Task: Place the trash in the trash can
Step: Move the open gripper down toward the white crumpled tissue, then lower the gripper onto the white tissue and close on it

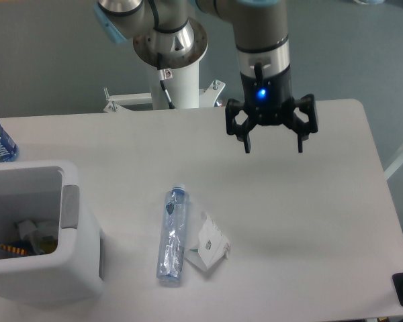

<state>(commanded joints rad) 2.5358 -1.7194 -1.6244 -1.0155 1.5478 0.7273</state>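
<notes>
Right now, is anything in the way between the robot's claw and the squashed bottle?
No, nothing visible. The gripper hangs open above the table, up and to the right of the bottle. Only bare tabletop lies between them. The paper packet sits right beside the bottle, on its right side, so it is close but not blocking.
</notes>
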